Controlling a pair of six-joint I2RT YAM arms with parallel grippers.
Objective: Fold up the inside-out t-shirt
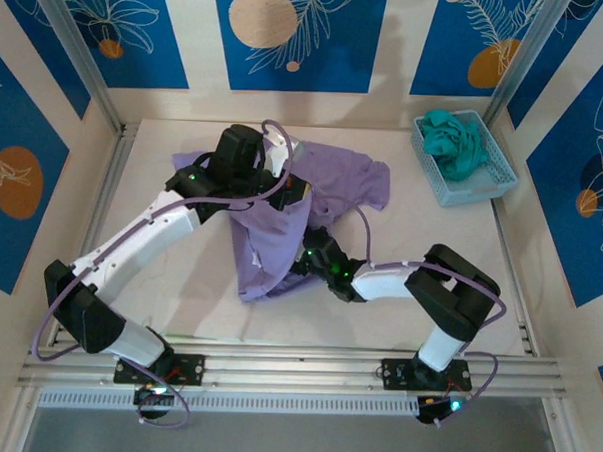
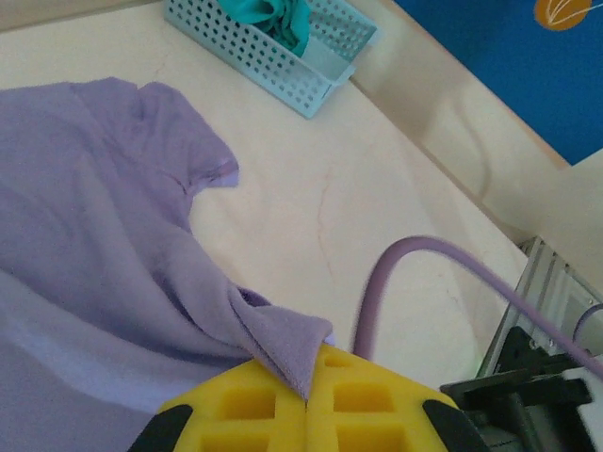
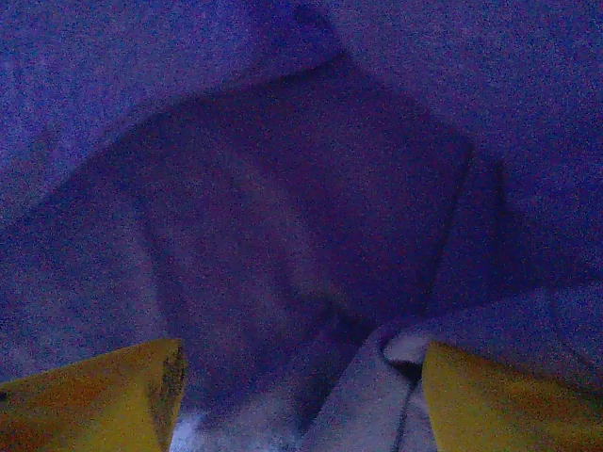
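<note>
The lavender inside-out t-shirt lies rumpled mid-table, one part pulled up into a hanging drape. My left gripper is raised over the middle and shut on a pinched fold of it; in the left wrist view the cloth runs into the closed yellow fingers, and my left gripper holds its tip. My right gripper has gone in under the hanging cloth. The right wrist view is dark, with shirt fabric all around. My right gripper is open, a loose fold lying by its right finger.
A light blue basket with a teal-green garment stands at the back right, also seen as basket and garment. A purple cable loops near the left wrist. Bare table lies right of the shirt.
</note>
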